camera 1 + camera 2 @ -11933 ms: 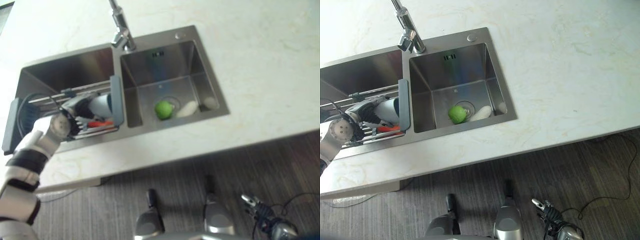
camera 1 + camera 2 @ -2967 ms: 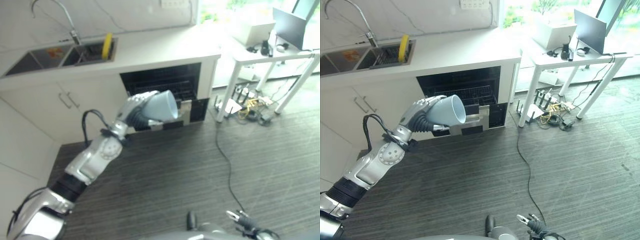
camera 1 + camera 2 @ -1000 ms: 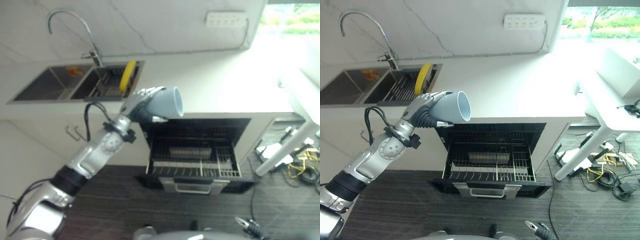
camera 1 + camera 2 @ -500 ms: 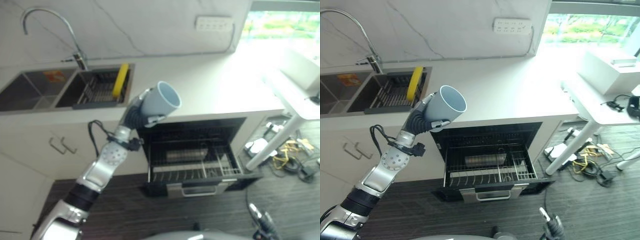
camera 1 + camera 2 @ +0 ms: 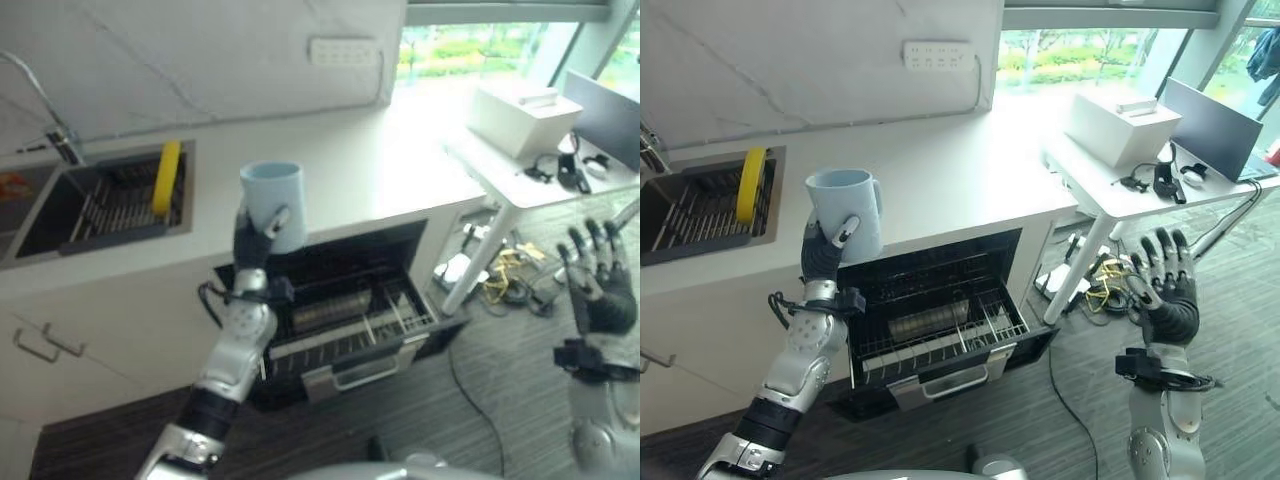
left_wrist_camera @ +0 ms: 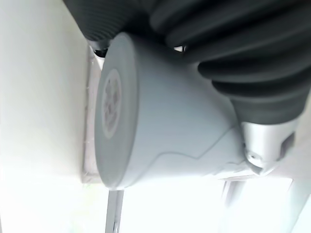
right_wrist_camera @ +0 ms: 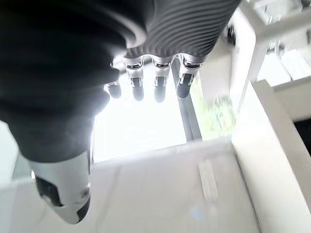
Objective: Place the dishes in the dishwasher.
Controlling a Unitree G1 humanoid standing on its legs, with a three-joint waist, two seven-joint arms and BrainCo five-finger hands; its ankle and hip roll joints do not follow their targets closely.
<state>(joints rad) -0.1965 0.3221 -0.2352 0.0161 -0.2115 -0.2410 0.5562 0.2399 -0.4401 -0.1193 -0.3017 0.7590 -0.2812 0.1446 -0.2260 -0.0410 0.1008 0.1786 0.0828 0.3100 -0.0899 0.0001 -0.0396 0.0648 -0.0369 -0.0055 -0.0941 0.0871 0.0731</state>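
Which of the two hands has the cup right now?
The left hand, fingers curled round the pale blue cup above the open dishwasher; the right hand is raised, open and empty.

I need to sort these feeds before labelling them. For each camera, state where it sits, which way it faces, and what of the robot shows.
Left eye view: on the head, looking down at the counter; left hand holds up a pale blue mug above the open dishwasher.
Right eye view: same head, same scene; right hand raised, fingers spread.
Left wrist view: along the left hand, at the mug's base.
Right wrist view: along the right hand, straight fingers toward the bright window.
Both eye views share mug, dishwasher and sink.
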